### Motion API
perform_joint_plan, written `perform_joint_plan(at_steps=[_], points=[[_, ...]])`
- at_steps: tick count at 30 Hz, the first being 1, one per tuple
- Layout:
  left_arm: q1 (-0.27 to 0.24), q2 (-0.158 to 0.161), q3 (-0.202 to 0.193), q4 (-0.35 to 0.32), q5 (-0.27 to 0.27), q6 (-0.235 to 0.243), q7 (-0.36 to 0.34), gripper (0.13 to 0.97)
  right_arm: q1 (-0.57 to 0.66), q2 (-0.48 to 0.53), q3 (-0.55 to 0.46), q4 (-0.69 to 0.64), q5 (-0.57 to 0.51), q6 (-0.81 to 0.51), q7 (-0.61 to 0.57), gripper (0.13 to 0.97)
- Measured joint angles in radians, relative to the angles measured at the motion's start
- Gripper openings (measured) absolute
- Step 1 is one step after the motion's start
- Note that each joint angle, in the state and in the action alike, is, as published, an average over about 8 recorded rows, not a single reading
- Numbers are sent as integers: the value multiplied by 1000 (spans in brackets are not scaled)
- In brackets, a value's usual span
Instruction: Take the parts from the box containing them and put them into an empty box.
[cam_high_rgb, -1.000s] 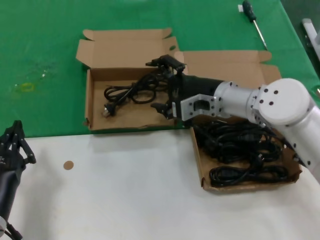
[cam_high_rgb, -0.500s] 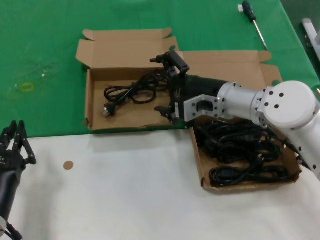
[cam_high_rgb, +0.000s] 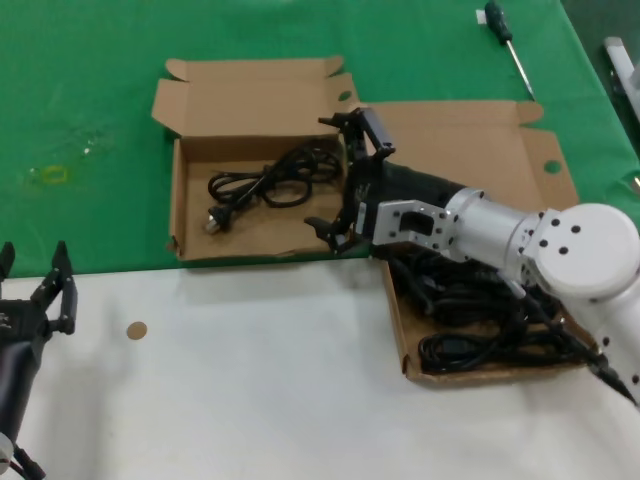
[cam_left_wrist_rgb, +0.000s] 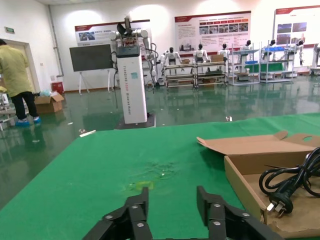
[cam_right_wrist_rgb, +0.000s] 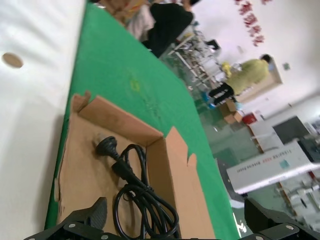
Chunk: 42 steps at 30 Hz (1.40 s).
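Observation:
The smaller cardboard box lies on the green cloth with one black coiled cord inside; its wall and the cord also show in the right wrist view. To its right, the wider box with the tall lid holds several coiled cords. My right gripper hangs open and empty over the small box's right wall, beside the cord. My left gripper is open at the near left over the white table; the left wrist view shows it with nothing between its fingers.
A black-handled screwdriver lies on the green cloth at the far right. A brown round spot marks the white table near my left arm. My right arm crosses over the wider box's back and right side.
The right gripper has shifted slightly to the right and opened wider, still beside the cord, which stays in the smaller box. The left gripper's fingers have spread wider apart.

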Motion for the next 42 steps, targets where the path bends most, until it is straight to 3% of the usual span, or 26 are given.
perform_joint_plan(at_steps=[5,9,17,26,35,42], points=[[0,0,0,0,0,0,0,404,-54,-3,31,36,25,39,46,966],[0,0,0,0,0,0,0,404,-98,-5,56,64,44,70,83,966],[0,0,0,0,0,0,0,625,-183,-10,106,121,83,132,155,966],[0,0,0,0,0,0,0,811,-280,-15,161,184,127,201,236,966],[0,0,0,0,0,0,0,924,-378,-20,217,249,172,271,318,966],[0,0,0,0,0,0,1,940,-453,-23,260,298,205,325,382,966]])
